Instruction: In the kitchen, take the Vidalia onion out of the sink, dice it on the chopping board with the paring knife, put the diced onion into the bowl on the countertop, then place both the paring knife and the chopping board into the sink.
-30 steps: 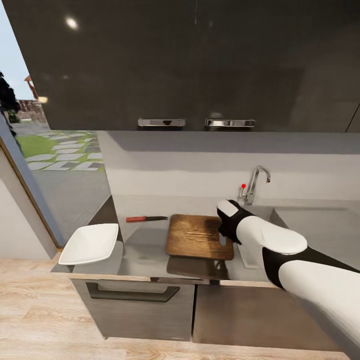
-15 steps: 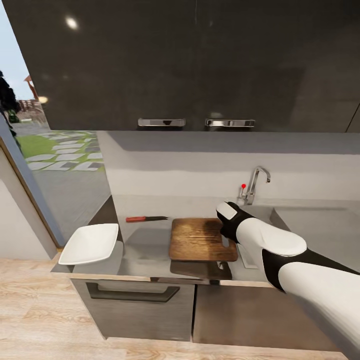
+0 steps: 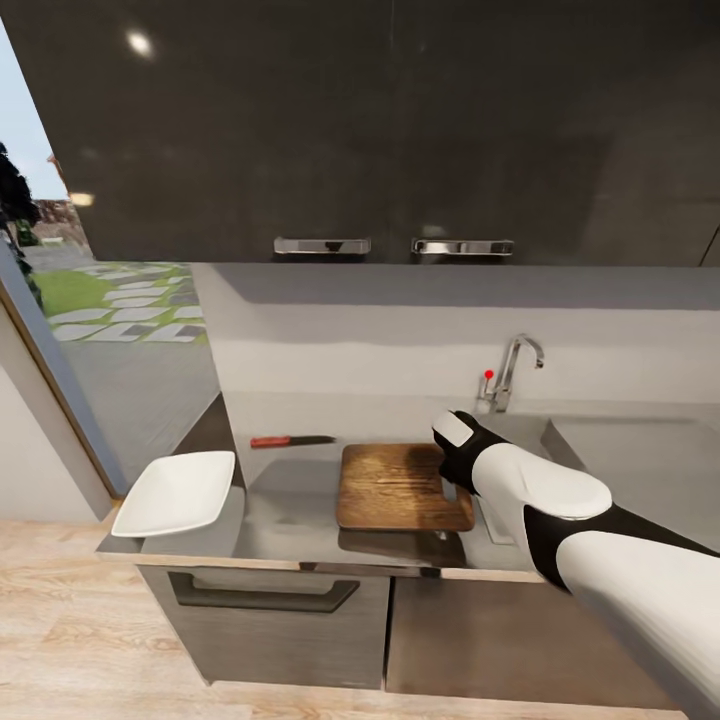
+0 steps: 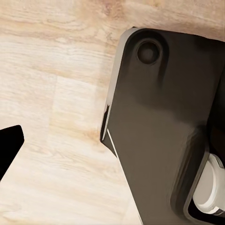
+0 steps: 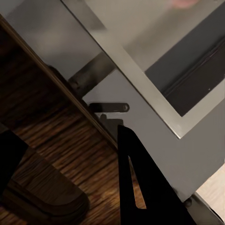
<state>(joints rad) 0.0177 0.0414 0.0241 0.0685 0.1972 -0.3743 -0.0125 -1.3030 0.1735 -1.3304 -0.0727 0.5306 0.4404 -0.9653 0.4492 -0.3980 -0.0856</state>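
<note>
Right, head view — right tool (image 3: 447, 487): sitting at the right edge of the chopping board (image 3: 400, 487), fingers hidden behind the wrist, so how far apart they are can't be told from here.
Head view — chopping board: lying on the tabletop (image 3: 290, 510), its right end just short of the sink (image 3: 620, 455).
Head view — paring knife (image 3: 292, 441): resting behind the board's left corner, apart from it.
Head view — bowl (image 3: 177, 492): sitting at the tabletop's left end, well apart from the board.
Left wrist view — left tool (image 4: 9, 149): showing one dark fingertip over the pale wooden floor (image 4: 51, 117), grip state impossible to tell, beside the robot's dark base (image 4: 159, 126).
Right wrist view — right tool (image 5: 79, 187): fingers straddling the chopping board (image 5: 56, 140) at its handle end, appearing to be clamping it.
Right wrist view — sink (image 5: 154, 51): steel rim running just beside the board's edge.
</note>
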